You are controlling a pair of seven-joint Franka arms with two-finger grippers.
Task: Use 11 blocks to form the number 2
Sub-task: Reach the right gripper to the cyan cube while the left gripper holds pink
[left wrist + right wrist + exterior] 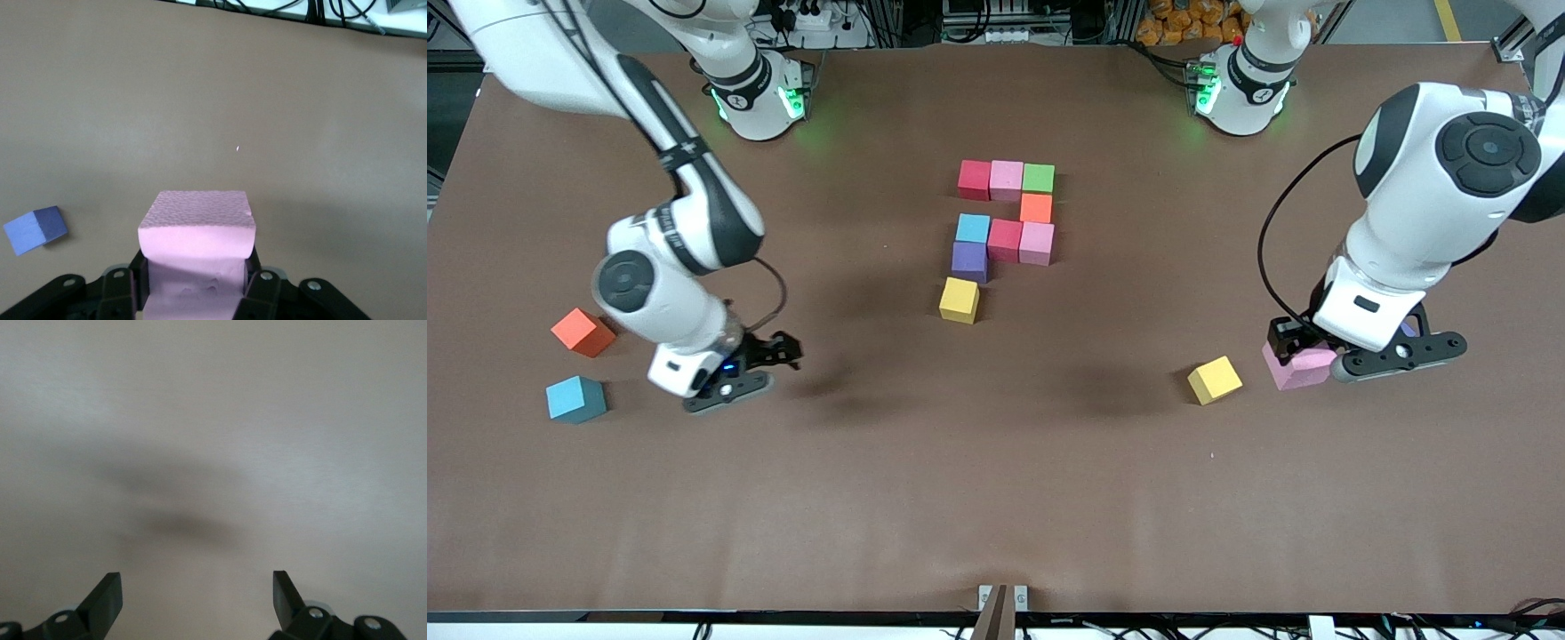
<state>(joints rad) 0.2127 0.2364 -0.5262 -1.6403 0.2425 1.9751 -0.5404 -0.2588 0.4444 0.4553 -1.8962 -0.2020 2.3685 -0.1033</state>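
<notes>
A: How far along is the 2?

B: Nine blocks down, mid-table. Top row red, pink, green. Orange sits under green. Third row lt blue, red, pink. Purple is at 6 o'clock of lt blue, and yellow at 6 o'clock of purple, a bit skewed and not quite flush.

A: So what's left?

B: Bottom row needs 2 more beside yellow. Judging by that, approx four-fifths done.

A: Left gripper?

B: Clamped on a pink block, low at the left arm's end of the table. That's likely block no. 10. A spare yellow lies just beside it at 9 o'clock, and a small blue-purple block shows in the left wrist view.

A: Right gripper?

B: Jaws wide apart, holding nothing, over bare table at the right arm's end. It's moving. Loose orange and blue lie at its 9 o'clock.
</notes>
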